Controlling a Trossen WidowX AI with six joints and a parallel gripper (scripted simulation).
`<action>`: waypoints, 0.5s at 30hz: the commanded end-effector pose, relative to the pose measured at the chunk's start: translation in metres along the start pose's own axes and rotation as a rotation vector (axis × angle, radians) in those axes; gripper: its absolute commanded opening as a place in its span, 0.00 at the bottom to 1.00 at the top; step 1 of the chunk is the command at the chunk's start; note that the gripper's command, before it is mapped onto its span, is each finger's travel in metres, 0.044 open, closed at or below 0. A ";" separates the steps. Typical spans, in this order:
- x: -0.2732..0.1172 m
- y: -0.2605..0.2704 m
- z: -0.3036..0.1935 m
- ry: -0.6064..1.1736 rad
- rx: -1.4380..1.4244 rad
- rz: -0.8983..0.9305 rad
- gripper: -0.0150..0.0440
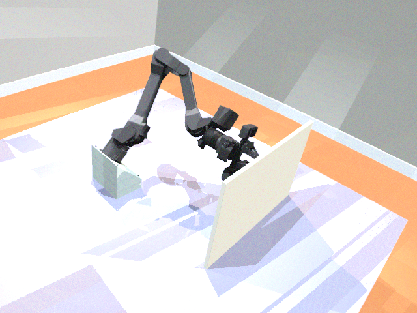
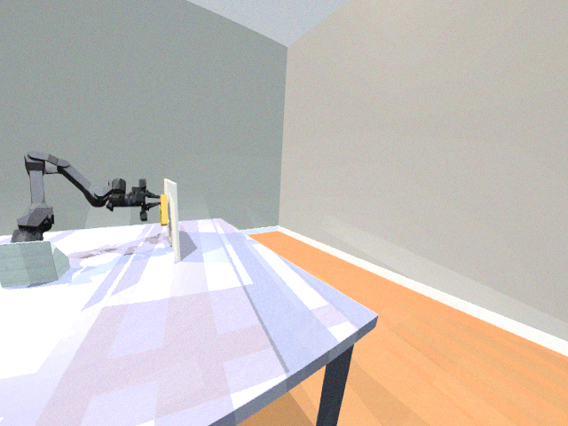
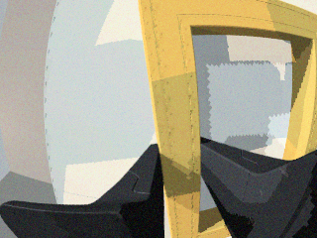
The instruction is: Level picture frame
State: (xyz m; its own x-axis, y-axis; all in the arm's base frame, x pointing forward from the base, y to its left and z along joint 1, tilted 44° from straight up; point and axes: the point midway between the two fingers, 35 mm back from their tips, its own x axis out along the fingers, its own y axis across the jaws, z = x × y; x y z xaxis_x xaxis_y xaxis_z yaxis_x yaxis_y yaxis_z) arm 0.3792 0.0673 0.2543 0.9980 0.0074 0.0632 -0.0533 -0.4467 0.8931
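Observation:
The yellow picture frame is in front of the upright wall panel. In the wrist view its left side bar runs nearly upright, leaning a little, and its top bar slopes down to the right. My gripper is shut on that left side bar, one finger outside the frame and one inside its opening. In the top view the panel hides the frame and the fingertips. The screw and the notched strip are hidden behind the frame.
The panel stands upright on the white table. A pale green angled block stands at the arm's base. The table's edge and corner are beyond the panel, with orange floor below.

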 end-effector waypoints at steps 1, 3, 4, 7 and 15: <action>0.000 0.008 0.001 -0.004 0.009 0.023 0.25; 0.000 0.009 0.001 -0.004 0.009 0.023 0.25; 0.000 0.009 0.001 -0.004 0.009 0.023 0.25; 0.000 0.009 0.001 -0.004 0.009 0.023 0.25; 0.000 0.007 0.001 -0.004 0.009 0.023 0.25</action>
State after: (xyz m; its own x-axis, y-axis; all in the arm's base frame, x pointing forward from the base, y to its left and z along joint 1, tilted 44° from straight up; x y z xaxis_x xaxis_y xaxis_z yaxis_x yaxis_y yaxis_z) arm 0.3787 0.0667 0.2560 0.9978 0.0063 0.0666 -0.0567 -0.4476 0.8924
